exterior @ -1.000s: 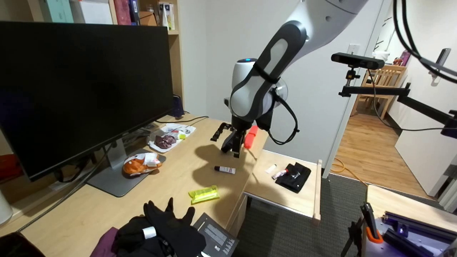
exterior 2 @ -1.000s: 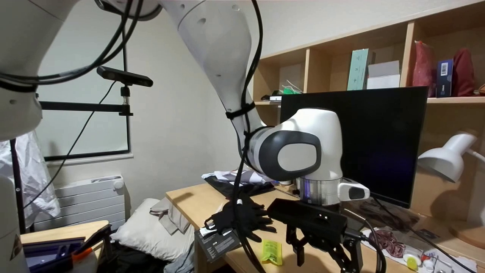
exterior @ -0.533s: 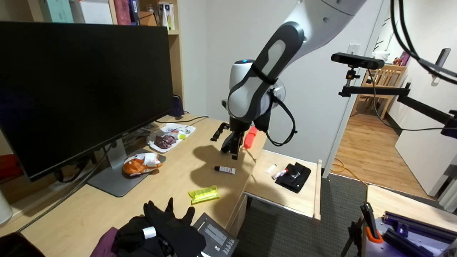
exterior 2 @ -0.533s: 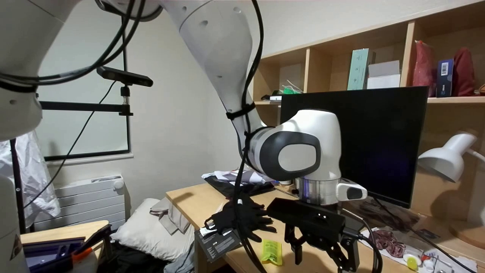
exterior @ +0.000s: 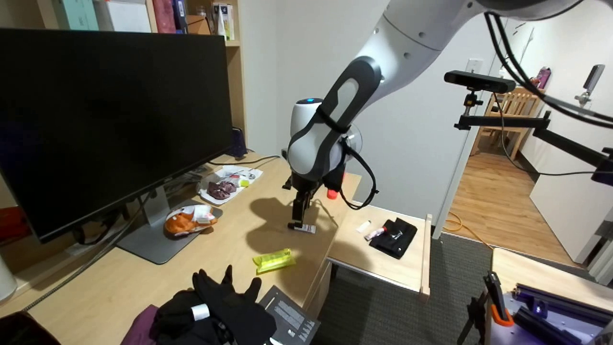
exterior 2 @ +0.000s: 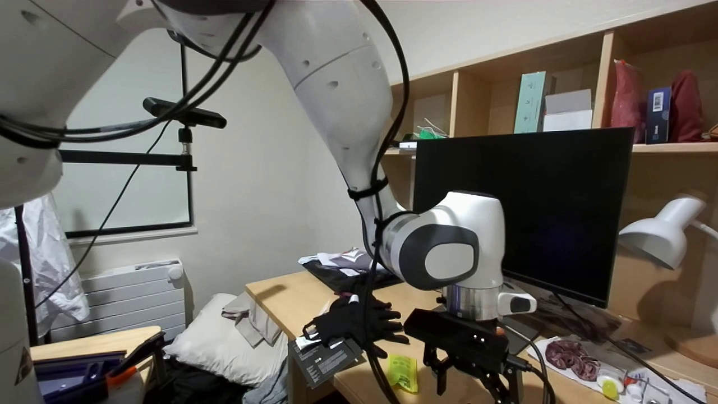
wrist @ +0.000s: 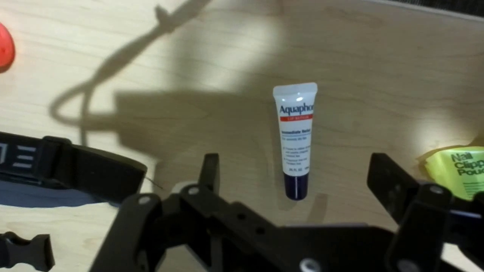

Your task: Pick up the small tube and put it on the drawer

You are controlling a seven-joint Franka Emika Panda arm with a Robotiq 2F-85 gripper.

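Gaping wide: one tool (wrist: 297, 175), two fingers (wrist: 210, 172). On desk (exterior: 227, 239): one small tube (wrist: 297, 139), one yellow pouch (exterior: 274, 261).

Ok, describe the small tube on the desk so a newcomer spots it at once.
Start at the big black monitor on the wooden desk. Find the open gripper; the small tube lies below it. Unlike the yellow-green pouch nearby, it is white, red-striped and dark-capped.

The white Aquaphor lip-repair tube (wrist: 297, 136), red-striped and dark-capped, lies flat in the gap of the spread gripper (wrist: 293, 170), clear of both sides in the wrist view, cap end toward its body. The light-wood drawer (exterior: 354, 247) sits lower than the gripper, picture-right in an exterior view.
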